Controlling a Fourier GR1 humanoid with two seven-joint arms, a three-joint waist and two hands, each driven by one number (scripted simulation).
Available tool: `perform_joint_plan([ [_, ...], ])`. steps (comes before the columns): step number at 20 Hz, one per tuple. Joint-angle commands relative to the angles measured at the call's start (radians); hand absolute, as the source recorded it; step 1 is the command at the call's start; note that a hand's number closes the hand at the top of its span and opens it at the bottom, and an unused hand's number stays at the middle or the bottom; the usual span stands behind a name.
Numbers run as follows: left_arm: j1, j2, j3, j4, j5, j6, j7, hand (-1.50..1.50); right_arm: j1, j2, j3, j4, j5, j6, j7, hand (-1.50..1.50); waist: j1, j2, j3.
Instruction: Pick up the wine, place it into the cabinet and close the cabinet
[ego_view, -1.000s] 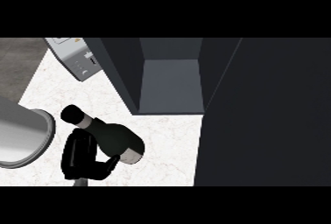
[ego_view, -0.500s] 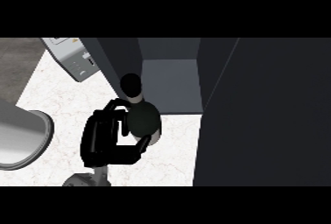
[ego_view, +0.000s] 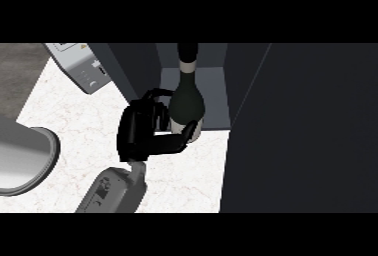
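White marbled surface lies beneath the left hand, which grips the wine bottle upright at the open cabinet just ahead, evidently for insertion.

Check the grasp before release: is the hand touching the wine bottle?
Touching: head view shows the hand curled round the wine bottle, thumb across its base.

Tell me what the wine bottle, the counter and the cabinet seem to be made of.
Wine bottle: probably dark green glass, glossy, with a pale label near its base. Counter: white stone, perhaps marble, with faint reddish veins. Cabinet: flat dark grey panels, matte; painted wood or laminate, I cannot tell which.
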Motion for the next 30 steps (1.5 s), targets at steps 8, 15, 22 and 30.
perform_joint_plan([
  [8,-0.138,0.0,-0.037,0.303,0.087,0.073,-0.142,1.5,0.103,0.009,0.028,-0.209,-0.077,0.023,0.052,-1.5,-0.013,0.002,-0.001],
  [15,-0.216,0.0,-0.1,0.463,0.218,0.096,-0.248,1.5,0.095,0.008,0.016,-0.181,-0.103,0.051,0.042,-1.5,-0.007,0.003,-0.001],
  [22,-0.24,0.0,-0.072,0.644,0.364,0.005,-0.41,1.5,0.111,0.032,0.036,-0.188,-0.054,0.03,0.033,-1.5,-0.017,0.006,-0.002],
  [30,-0.349,0.0,-0.073,0.745,0.457,0.012,-0.41,1.5,0.159,0.015,0.006,-0.219,-0.107,0.075,0.024,-1.5,-0.016,0.004,-0.001],
])
